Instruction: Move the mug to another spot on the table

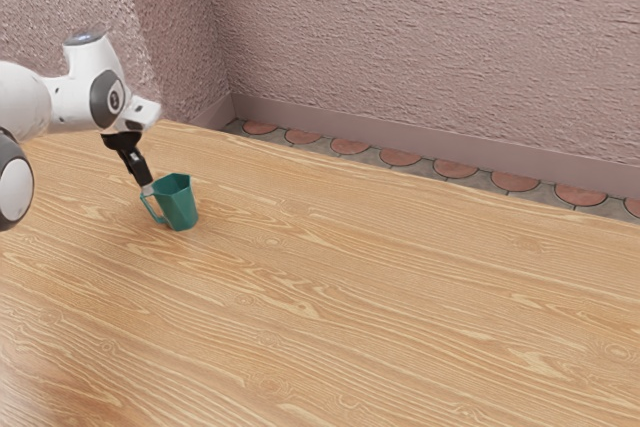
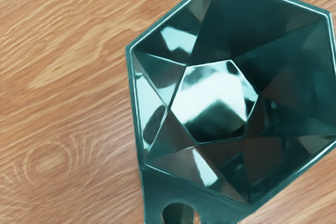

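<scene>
The gripper (image 1: 148, 188) is seen pointing down at the mug (image 1: 178, 205), its tip meeting the rim on the handle (image 1: 152, 209) side. Whether it is closed on the rim or only set against it cannot be told. From the wrist, the mug (image 2: 220, 103) is looked into from straight above, with the handle (image 2: 173, 211) nearest the hand and bare table (image 2: 63, 77) beyond the rim.

The mug is found near the table's (image 1: 400, 277) far edge, toward the exterior view's left. It appears slightly tilted, and it cannot be made out whether its base rests on the wood or is just clear of it. The rest of the table, toward its near edge and the exterior view's right, is open for a new spot.

The mug is judged to be stiff and fairly light, since it is empty. Its faceted walls are glossy, so a slippery hold is to be expected. A grip across the wall at the rim, beside the handle, is judged soundest, as the flat facets give the hold something to seat on. The handle itself is thin and would let the mug swing. A pinch at one side of the rim may let the mug tip, so a slow, low carry is advised.
</scene>
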`<state>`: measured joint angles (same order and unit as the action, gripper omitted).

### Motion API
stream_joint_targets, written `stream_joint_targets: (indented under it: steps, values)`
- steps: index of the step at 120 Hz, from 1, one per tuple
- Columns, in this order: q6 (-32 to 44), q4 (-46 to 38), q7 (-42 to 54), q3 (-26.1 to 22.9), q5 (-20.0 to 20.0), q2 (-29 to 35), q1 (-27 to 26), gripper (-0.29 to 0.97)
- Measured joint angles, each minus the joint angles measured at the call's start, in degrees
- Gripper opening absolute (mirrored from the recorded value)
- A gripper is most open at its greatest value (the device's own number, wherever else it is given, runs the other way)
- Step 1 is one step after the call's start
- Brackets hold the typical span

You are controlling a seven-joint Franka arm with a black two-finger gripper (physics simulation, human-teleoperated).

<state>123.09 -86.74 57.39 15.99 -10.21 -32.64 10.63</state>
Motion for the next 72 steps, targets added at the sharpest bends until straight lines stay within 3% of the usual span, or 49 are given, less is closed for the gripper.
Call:
stream_joint_targets:
  steps: [35, 72]
  values:
    - [2.48, -3.32, 7.32, 0.07, -5.68, 0.38, 0.12, 0.67]
    - [3.75, -4.79, 14.02, 0.21, -7.06, 0.17, 1.06, 0.67]
